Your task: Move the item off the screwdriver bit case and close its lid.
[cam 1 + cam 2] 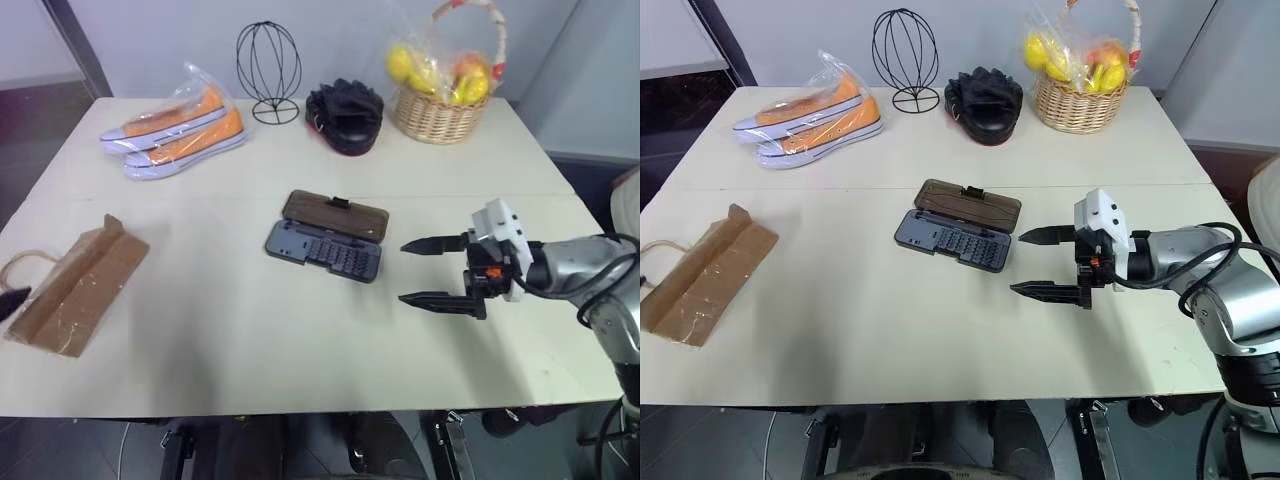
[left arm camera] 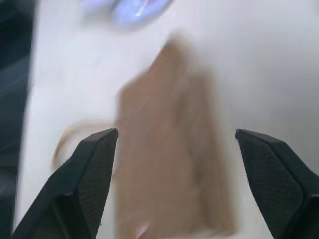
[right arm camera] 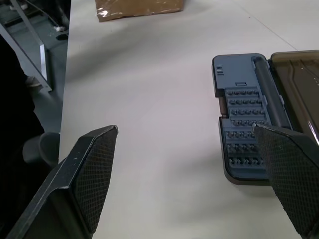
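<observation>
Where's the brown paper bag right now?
In the left eye view the paper bag lies flat near the table's left edge, well clear of the open screwdriver bit case at the middle.

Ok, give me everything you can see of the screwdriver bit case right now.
The screwdriver bit case lies open and flat near the middle of the table, nothing on it. It looks like dark grey plastic with rounded corners; the base holds rows of small bits. The lid, smoky-brown and translucent with a small black latch tab, is folded back toward the far side. The right gripper, fingers open, hovers beside it without touching. The paper bag lies well apart.
</observation>
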Robot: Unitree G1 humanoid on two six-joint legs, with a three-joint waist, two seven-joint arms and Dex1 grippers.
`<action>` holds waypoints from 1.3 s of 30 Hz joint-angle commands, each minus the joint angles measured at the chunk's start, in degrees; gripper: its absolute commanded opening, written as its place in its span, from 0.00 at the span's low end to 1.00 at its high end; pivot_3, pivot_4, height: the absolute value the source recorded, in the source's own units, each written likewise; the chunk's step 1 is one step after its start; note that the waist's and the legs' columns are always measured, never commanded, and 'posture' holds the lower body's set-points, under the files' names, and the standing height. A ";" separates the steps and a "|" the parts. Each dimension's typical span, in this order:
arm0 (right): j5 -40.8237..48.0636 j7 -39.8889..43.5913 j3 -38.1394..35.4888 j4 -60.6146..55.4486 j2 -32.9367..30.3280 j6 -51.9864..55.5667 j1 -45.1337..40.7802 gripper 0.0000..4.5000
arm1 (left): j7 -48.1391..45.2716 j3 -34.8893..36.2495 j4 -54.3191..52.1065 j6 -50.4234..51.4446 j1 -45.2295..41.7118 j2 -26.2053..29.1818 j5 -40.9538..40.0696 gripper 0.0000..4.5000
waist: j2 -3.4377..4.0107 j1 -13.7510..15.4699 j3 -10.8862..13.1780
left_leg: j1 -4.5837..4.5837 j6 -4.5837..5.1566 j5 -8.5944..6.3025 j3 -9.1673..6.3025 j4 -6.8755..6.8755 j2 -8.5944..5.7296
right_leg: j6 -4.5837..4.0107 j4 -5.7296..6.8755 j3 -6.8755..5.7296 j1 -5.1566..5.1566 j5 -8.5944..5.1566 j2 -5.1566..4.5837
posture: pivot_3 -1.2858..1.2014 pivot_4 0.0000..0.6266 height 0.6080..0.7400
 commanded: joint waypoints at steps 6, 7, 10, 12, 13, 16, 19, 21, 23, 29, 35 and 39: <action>-1.54 -4.37 -1.61 2.28 0.99 1.08 -5.11 1.00 | -8.72 -25.83 -6.88 -0.59 -20.15 16.69 -12.54 0.87 | 0.22 -0.61 0.08 | 0.02 -0.01 0.01 0.15 -0.01 -0.02 | 0.01 0.00 0.11 -0.01 0.01 0.06 | 0.52 0.24 1.00; -2.39 -5.17 -0.53 3.34 1.65 1.26 -6.71 1.00 | -9.00 -31.03 -6.95 -2.60 -23.35 17.13 -11.52 0.87 | 0.31 -0.80 0.10 | 0.03 -0.01 0.01 0.17 -0.01 -0.02 | 0.01 0.02 0.13 -0.02 0.01 0.07 | 0.52 0.24 1.00; -7.95 -7.02 4.88 10.02 4.99 0.14 -14.17 1.00 | -11.97 -45.09 -6.06 -7.20 -33.29 16.19 -7.33 0.87 | 0.36 -1.74 0.16 | 0.06 -0.02 0.01 0.31 -0.09 -0.07 | 0.02 0.11 0.29 -0.14 0.07 0.27 | 0.52 0.24 1.00; -13.16 -7.73 9.64 17.59 8.18 -1.44 -21.01 1.00 | -14.25 -53.24 -4.35 -9.29 -40.02 14.31 -4.31 0.87 | 0.38 -2.42 0.18 | 0.06 -0.01 0.02 0.43 -0.08 -0.07 | 0.11 0.14 0.25 -0.14 0.17 0.44 | 0.52 0.24 1.00; -16.31 -7.47 12.15 22.82 9.83 -3.35 -24.62 1.00 | -15.27 -56.15 -2.70 -10.47 -42.45 13.15 -2.48 0.87 | 0.39 -2.57 0.19 | 0.01 -0.01 0.02 0.49 -0.08 -0.05 | 0.08 0.13 0.29 -0.23 0.20 0.49 | 0.52 0.24 1.00; -27.95 -8.52 20.35 46.08 17.30 -12.33 -38.24 1.00 | -16.72 -62.44 2.28 -14.87 -46.65 9.79 3.47 0.87 | 0.41 -3.26 0.20 | -0.04 -0.01 0.02 0.48 -0.10 -0.02 | 0.08 0.21 0.30 -0.32 0.21 0.56 | 0.52 0.24 1.00; -34.16 -9.38 23.41 63.68 23.39 -20.10 -46.68 1.00 | -16.98 -62.95 3.70 -14.74 -47.68 8.38 4.17 0.87 | 0.37 -3.64 0.25 | -0.17 0.00 0.02 0.44 -0.12 0.00 | 0.08 0.24 0.31 -0.46 0.21 0.58 | 0.52 0.24 1.00; -36.42 -10.38 23.28 73.81 27.00 -24.41 -50.80 1.00 | -16.69 -62.17 3.35 -14.53 -46.93 8.07 4.33 0.87 | 0.36 -3.66 0.25 | -0.36 0.01 0.02 0.44 -0.15 0.01 | 0.06 0.19 0.31 -0.61 0.20 0.55 | 0.52 0.24 1.00; -38.58 -12.55 22.82 82.13 29.85 -26.93 -53.58 1.00 | -15.98 -60.40 2.20 -13.75 -45.14 8.31 3.87 0.87 | 0.37 -3.68 0.25 | -0.72 0.01 0.02 0.43 -0.16 -0.01 | 0.06 0.20 0.29 -0.94 0.20 0.45 | 0.52 0.24 1.00; -43.91 -17.05 21.85 92.07 32.46 -30.95 -54.93 1.00 | -13.32 -53.84 -2.86 -9.73 -39.28 8.99 1.28 0.87 | 0.39 -3.55 0.26 | -1.16 -0.37 0.23 0.25 -0.12 -0.12 | 0.10 0.21 0.22 -1.21 0.21 0.10 | 0.52 0.24 1.00; -44.85 -17.03 18.58 93.42 33.46 -30.91 -55.18 0.46 | -11.43 -49.64 -6.03 -6.52 -36.11 8.88 -0.48 0.89 | 0.39 -3.65 0.26 | -1.01 -0.27 0.18 0.10 -0.06 -0.23 | 0.21 0.19 0.20 -1.08 0.28 0.19 | 0.52 0.24 1.00; -46.65 -16.75 18.13 93.47 34.02 -32.01 -54.63 0.11 | -10.80 -49.85 -6.35 -6.86 -35.92 8.70 0.02 0.89 | 0.39 -3.81 0.26 | -0.89 -0.34 0.21 0.09 -0.07 -0.18 | 0.19 0.33 0.16 -1.03 0.27 0.31 | 0.52 0.24 1.00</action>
